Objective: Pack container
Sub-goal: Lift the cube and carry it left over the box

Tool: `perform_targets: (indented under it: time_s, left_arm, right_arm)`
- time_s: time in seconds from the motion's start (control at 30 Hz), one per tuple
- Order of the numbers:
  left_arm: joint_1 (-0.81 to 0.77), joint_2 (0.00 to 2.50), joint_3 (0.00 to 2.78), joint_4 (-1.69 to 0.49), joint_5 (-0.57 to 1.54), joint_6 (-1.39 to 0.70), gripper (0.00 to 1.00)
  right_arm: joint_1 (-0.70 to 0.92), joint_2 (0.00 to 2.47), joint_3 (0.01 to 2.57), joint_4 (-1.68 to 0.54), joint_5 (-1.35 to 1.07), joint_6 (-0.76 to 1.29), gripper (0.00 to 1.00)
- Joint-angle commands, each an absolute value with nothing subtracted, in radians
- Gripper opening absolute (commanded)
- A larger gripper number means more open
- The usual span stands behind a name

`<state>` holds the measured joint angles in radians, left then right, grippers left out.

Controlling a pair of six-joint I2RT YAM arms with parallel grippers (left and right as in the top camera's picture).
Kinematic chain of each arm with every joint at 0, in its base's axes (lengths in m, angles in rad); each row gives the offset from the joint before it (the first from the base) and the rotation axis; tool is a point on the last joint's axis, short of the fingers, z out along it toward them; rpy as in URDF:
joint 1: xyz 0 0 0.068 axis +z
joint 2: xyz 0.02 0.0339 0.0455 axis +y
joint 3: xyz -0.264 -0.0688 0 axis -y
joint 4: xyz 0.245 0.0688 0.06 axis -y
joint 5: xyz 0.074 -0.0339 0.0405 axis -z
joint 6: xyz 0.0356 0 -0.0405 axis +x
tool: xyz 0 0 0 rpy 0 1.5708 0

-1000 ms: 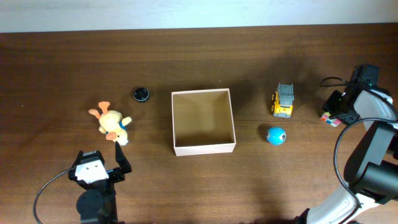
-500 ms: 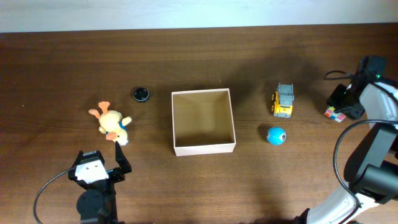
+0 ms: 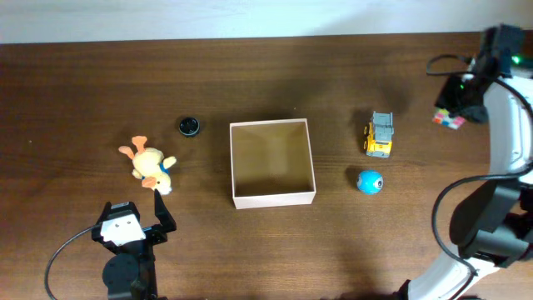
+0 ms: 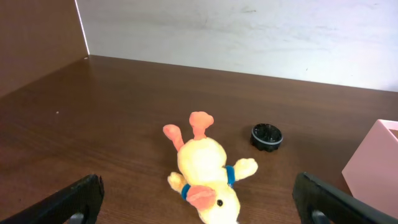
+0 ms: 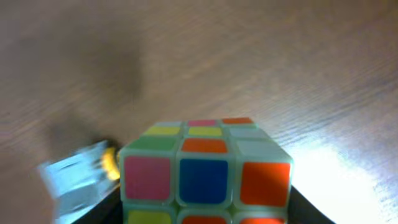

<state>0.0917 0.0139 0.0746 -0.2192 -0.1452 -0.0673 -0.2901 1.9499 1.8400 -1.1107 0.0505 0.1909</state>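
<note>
The container (image 3: 273,200), a square shallow box with white walls and a tan inside, stands empty mid-table. My right gripper (image 3: 454,112) is shut on a colourful puzzle cube (image 3: 448,120), held above the table at the far right; the cube shows at the bottom middle of the right wrist view (image 5: 205,171). My left gripper (image 3: 133,227) is open and empty near the front left. A yellow plush duck (image 3: 148,167) lies just ahead of it, between the open fingers in the left wrist view (image 4: 205,171).
A black round cap (image 3: 189,126) lies left of the box. A yellow and grey toy truck (image 3: 381,135) and a blue ball (image 3: 369,181) lie right of it. A pink box corner (image 4: 373,168) shows in the left wrist view.
My right gripper has lifted the puzzle cube off the table and carried it toward the far edge. The left arm and the other toys have not moved.
</note>
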Motion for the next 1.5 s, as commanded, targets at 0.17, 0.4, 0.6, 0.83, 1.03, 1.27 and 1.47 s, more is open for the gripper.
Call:
perform_targets:
  time_s: [0.17, 0.4, 0.6, 0.83, 1.03, 1.27, 1.47]
  left_arm:
    - [0.088, 0.011, 0.068, -0.214, -0.134, -0.051, 0.99]
    - [0.088, 0.011, 0.068, -0.214, -0.135, -0.051, 0.99]
    - [0.088, 0.011, 0.068, -0.214, -0.134, -0.051, 0.99]
    - [0.088, 0.011, 0.068, -0.214, -0.134, -0.051, 0.99]
    - [0.088, 0.011, 0.068, -0.214, -0.134, -0.052, 0.99]
    - [0.088, 0.011, 0.068, -0.214, -0.134, -0.052, 0.99]
    - [0.088, 0.011, 0.068, -0.214, -0.134, -0.051, 0.99]
  right_arm:
    - [-0.059, 1.934, 2.0, -1.164, 0.044, 0.165, 0.49]
    - [0.152, 1.934, 2.035, -1.163, 0.044, 0.17, 0.49]
    - [0.315, 1.935, 2.035, -1.164, 0.045, 0.189, 0.49]
    - [0.44, 1.938, 2.032, -1.162, 0.045, 0.226, 0.5]
    - [0.48, 1.945, 1.983, -1.146, 0.059, 0.272, 0.5]
    - [0.485, 1.985, 1.95, -1.152, 0.059, 0.336, 0.5]
    - [0.485, 2.004, 1.897, -1.145, 0.056, 0.358, 0.5]
